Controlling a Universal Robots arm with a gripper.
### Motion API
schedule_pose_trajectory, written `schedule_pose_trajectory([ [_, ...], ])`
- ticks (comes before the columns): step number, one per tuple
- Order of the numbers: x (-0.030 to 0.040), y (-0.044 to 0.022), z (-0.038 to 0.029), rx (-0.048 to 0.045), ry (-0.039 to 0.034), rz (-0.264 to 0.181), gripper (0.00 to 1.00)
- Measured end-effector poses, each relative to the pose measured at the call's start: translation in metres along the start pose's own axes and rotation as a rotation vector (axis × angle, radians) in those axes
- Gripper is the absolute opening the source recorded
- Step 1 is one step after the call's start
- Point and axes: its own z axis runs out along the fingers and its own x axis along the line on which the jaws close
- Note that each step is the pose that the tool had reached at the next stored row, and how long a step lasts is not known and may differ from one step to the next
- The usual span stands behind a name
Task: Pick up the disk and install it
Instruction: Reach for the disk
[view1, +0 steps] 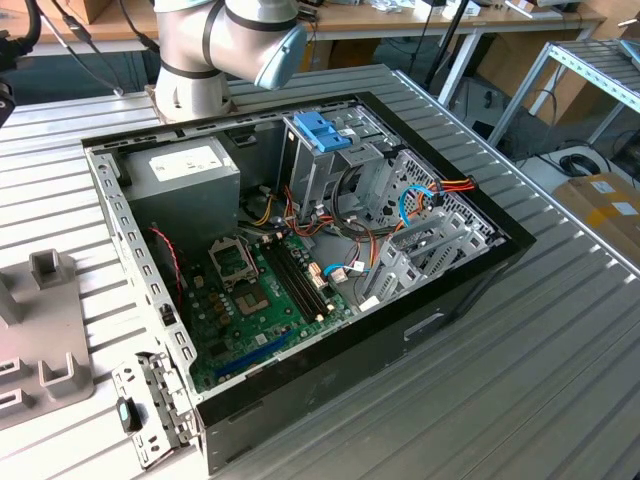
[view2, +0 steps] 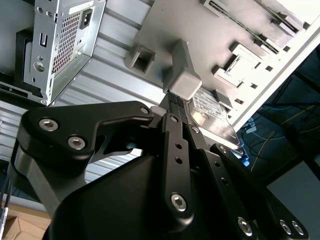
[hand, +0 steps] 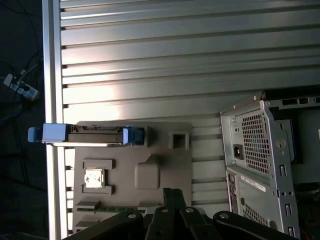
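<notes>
The disk (hand: 95, 135) stands on edge in a slot of the grey fixture plate (hand: 165, 165), near the table's edge, with blue frame pieces at both ends. In the second wrist view the disk (view2: 212, 112) shows its silver metal face and white label behind a grey post of the fixture (view2: 200, 30). My gripper (hand: 173, 192) hovers over the fixture, apart from the disk, its fingers shut with nothing between them. In the second wrist view the gripper's (view2: 172, 102) black linkage covers the foreground.
An open computer case (view1: 300, 250) lies on the slatted metal table (view1: 520, 380), with a grey power supply (view1: 185, 175) and a blue latch on a metal cage (view1: 322, 130) inside. The case's rear (hand: 260, 150) is beside the fixture. A small square chip (hand: 94, 177) sits in the fixture.
</notes>
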Motion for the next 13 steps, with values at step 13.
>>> schedule_pose_trajectory([
  [13, 0.0027, -0.0002, 0.0001, 0.0000, 0.0000, 0.000, 0.11],
])
